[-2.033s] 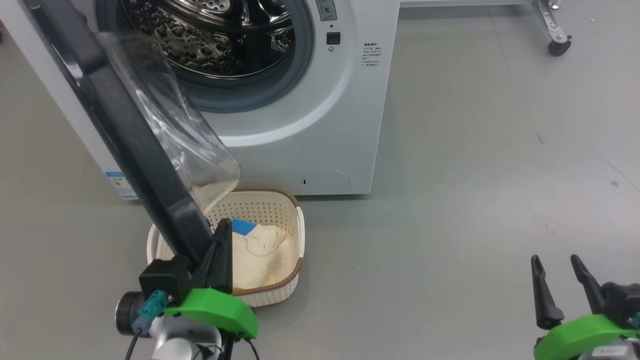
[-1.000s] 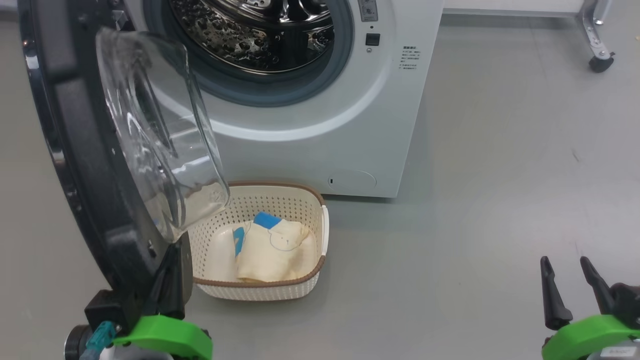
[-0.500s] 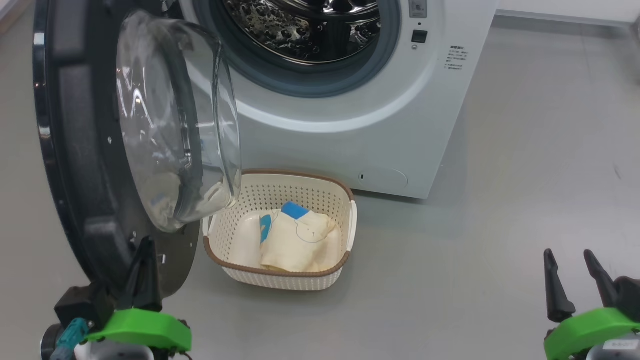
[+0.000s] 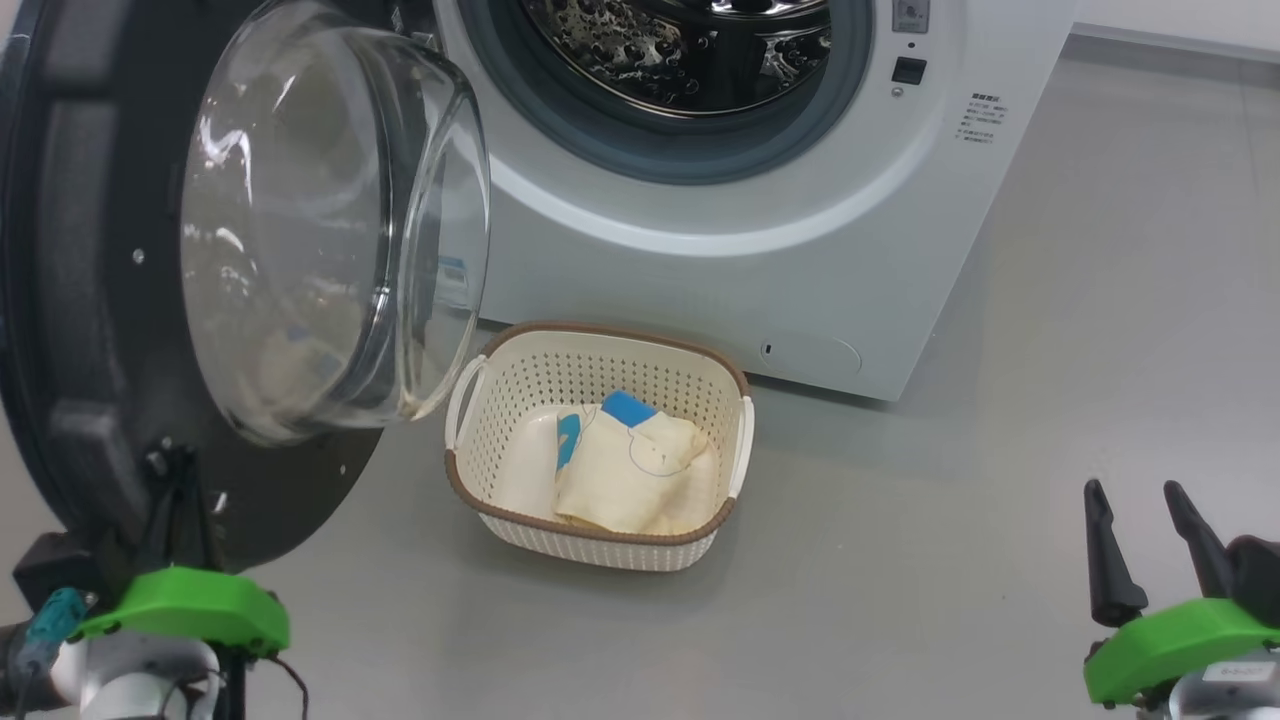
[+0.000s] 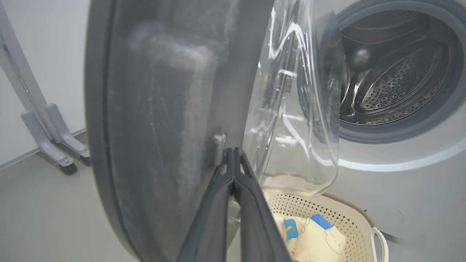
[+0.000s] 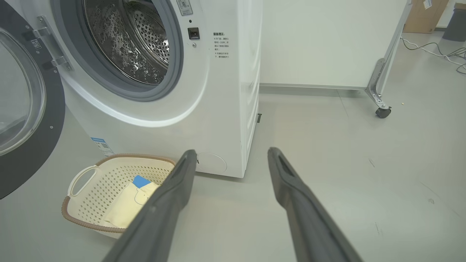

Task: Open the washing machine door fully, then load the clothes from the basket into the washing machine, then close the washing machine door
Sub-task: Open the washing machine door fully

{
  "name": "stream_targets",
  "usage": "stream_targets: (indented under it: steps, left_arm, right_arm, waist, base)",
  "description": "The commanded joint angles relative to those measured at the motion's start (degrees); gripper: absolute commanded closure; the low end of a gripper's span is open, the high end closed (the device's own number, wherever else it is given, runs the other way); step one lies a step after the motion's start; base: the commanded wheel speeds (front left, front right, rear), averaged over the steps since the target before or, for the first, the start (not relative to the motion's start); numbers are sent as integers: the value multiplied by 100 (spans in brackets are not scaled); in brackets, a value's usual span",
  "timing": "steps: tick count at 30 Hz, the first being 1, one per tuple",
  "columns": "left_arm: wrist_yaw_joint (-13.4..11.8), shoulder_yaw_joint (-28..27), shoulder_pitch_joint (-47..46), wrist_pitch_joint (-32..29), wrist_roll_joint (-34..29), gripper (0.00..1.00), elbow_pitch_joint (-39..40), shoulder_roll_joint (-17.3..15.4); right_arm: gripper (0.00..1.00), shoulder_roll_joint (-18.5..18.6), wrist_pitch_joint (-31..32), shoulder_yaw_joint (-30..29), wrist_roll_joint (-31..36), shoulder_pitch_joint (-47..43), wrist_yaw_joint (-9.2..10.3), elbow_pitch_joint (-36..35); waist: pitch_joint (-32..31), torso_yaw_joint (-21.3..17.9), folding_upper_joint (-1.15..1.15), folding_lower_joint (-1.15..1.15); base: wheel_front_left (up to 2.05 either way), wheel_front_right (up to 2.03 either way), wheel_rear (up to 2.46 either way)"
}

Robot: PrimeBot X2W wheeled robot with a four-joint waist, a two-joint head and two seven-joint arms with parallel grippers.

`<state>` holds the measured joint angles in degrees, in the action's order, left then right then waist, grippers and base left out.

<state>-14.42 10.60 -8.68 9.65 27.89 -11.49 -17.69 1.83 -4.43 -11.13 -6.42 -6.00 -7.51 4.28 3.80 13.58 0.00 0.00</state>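
1. Washer (image 4: 760,260): white front-loader, 12 o'clock in my head view. Mouth is open, w/ a steel drum (image 4: 690,50) inside and a grey gasket (image 4: 640,150) round it.
2. Door (image 4: 90,300): black, round, swung wide on its hinge at the washer's left. It takes up 9–10 o'clock w/ its inner face toward me. The glass bowl (image 4: 320,220) bulges toward 3 o'clock, and its lower lip sits just beside the basket's left handle.
3. Basket (image 4: 600,335): cream, perforated, brown rim. On the floor in front of the washer, approx. 6 o'clock from the mouth, near the washer's base. I can't tell if they touch.
4. Clothes (image 4: 630,480): cream-yellow w/ blue patches, folded, lying in the basket toward its right half. A bear outline shows on top.
5. My R gripper (image 4: 1132,487): 4 o'clock, fingers spread, nothing between them. It hangs over the floor, well apart from the basket.
6. My L gripper (image 4: 180,470): 8 o'clock, fingers pressed together. In the L wrist view the tips sit against the door's inner face, just beside the bowl's edge.
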Motion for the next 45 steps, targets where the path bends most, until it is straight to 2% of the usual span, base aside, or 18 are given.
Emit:
stream_targets:
  steps: [1,16,28,35,45]
  left_arm:
    - [-918,-395,-399,94,40,100,-9,-293]
    - [-765,-1024,-1142,346,305,100,-1588,-774]
    - [-437,-1267,-1613,501,354,100,-2813,-1068]
    - [-327,-1382,-1657,531,231,100,-2902,-966]
    - [-414,-1630,-1087,534,-195,100,-2001,-420]
  right_arm:
    - [0,105,-1,135,-24,319,2,-169]
    - [0,105,40,163,37,317,2,-167]
    - [0,105,54,217,24,283,2,-160]
    - [0,105,51,177,15,286,2,-168]
    - [0,105,37,102,28,305,2,-163]
  waist:
    - [3,-2,0,0]
    - [-40,-239,0,0]
    - [-86,-422,0,0]
    - [-63,-433,0,0]
    - [-52,-417,0,0]
  base:
    - [0,0,0]
    - [0,0,0]
    - [0,0,0]
    - [0,0,0]
    - [0,0,0]
